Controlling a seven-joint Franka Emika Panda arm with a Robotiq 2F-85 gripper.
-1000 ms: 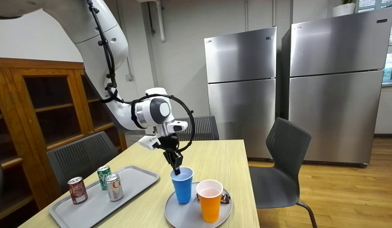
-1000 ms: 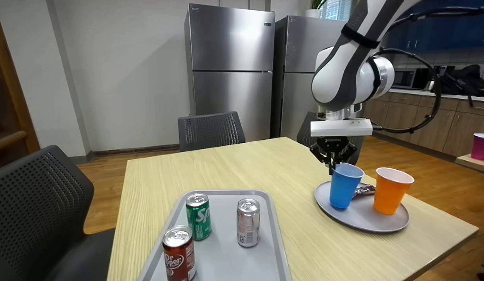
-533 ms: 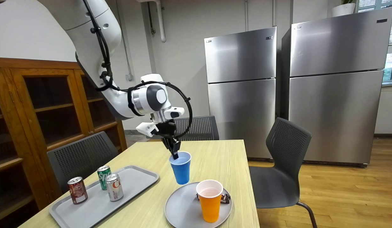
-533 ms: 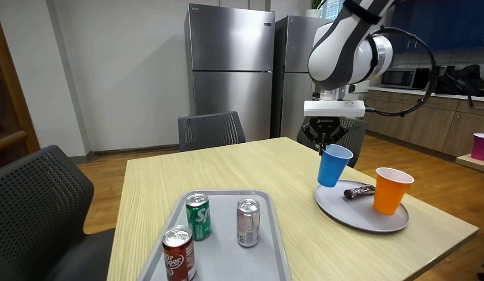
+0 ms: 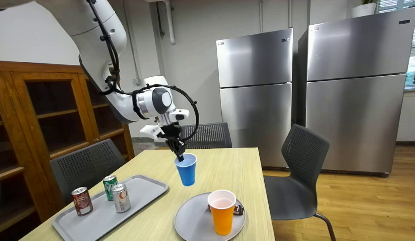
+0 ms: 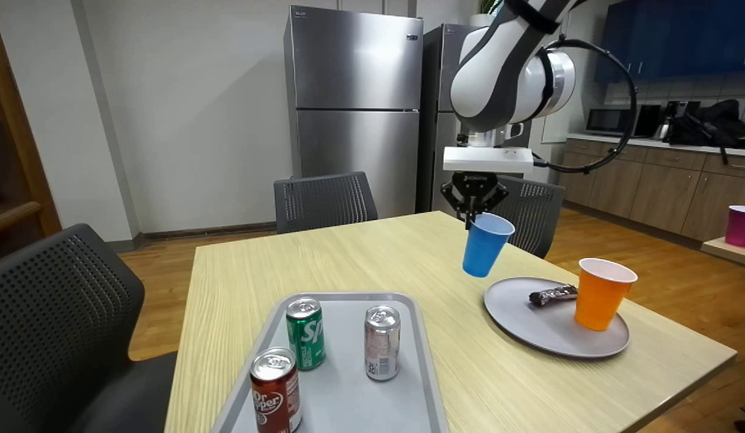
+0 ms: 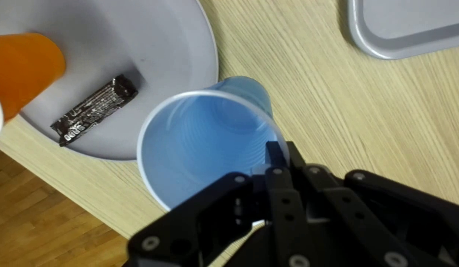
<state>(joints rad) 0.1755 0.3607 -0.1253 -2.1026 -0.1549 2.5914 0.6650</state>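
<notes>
My gripper (image 7: 286, 152) is shut on the rim of a blue cup (image 7: 214, 137), one finger inside the cup and one outside. In both exterior views the gripper (image 5: 181, 158) (image 6: 470, 221) holds the blue cup (image 5: 187, 174) (image 6: 485, 248), slightly tilted, above the table beside a grey round plate (image 5: 190, 219) (image 6: 531, 334). The cup looks empty inside. On the plate stand an orange cup (image 5: 223, 217) (image 6: 599, 297) and a dark wrapped bar (image 6: 552, 295), which also lies in the wrist view (image 7: 96, 109).
A grey tray (image 5: 143, 183) (image 6: 348, 403) bears a red-brown can (image 6: 276, 391), a green can (image 6: 305, 334) and a silver can (image 6: 382, 343). Dark chairs (image 5: 294, 180) (image 6: 324, 201) stand round the wooden table (image 6: 372, 258). Two steel fridges (image 5: 256, 100) stand behind.
The gripper has lifted the blue cup off the plate and carried it away from the orange cup, past the plate's edge. The orange cup, bar, tray and cans have not moved.
</notes>
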